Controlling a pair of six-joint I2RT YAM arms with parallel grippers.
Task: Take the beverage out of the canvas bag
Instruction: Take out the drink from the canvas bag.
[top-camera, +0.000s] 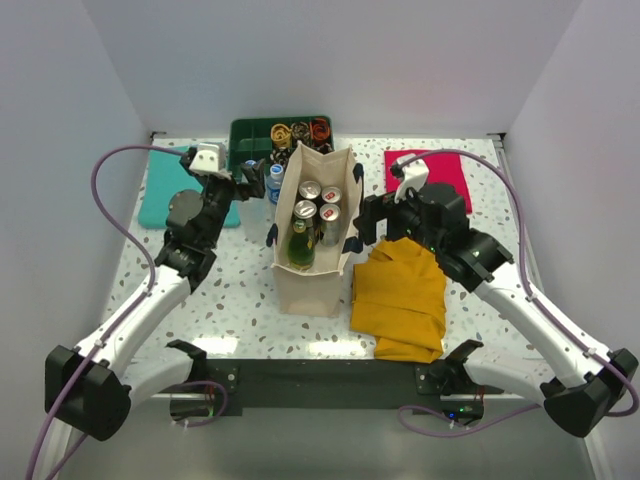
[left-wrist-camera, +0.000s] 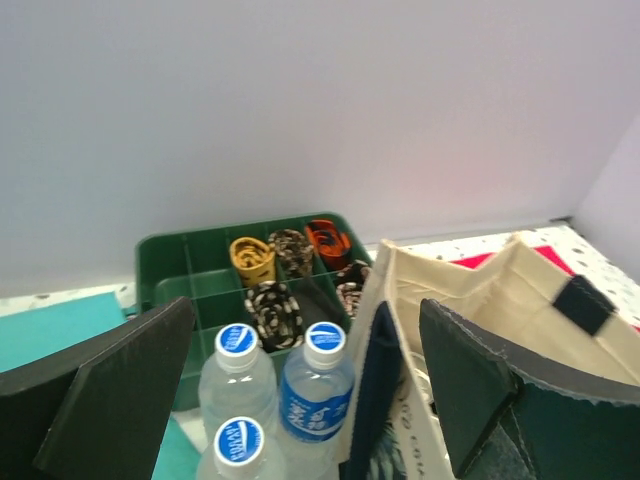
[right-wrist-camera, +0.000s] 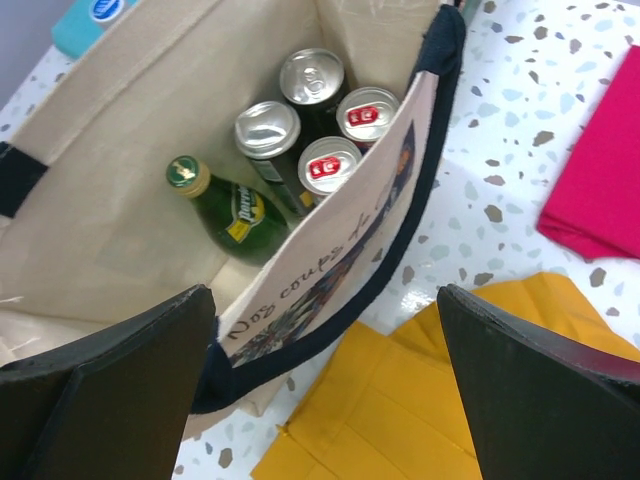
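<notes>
**benchfan:** Which step is this judged to be, and where's everything sat?

**yam_watcher:** Biggest first. On the speckled white table, the tall cream-beige canvas bag is stood upright mid-table with its mouth open. The left gripper is being moved just left of the bag's far corner, with the jaws spread wide and nothing gripped. The right gripper is hung over the bag's right wall. Its jaws are equally wide, and the navy-edged rim can be seen between them but isn't pinched. A mustard-yellow cloth is laid just right of the bag. Three clear plastic water bottles are stood outside, right beside the bag's left wall and below the left gripper. Inside, a green glass bottle and four silver-topped drink cans are packed close together.

**benchfan:** So partway, then?

**yam_watcher:** That's how it's read: between picks, nothing in hand, drinks yet to be fetched. Next, one set of jaws would need to be lowered straight through the mouth and closed on the bottle neck or a single can, without the soft walls being snagged. The right wall could be pinched to keep the bag steady.
</notes>
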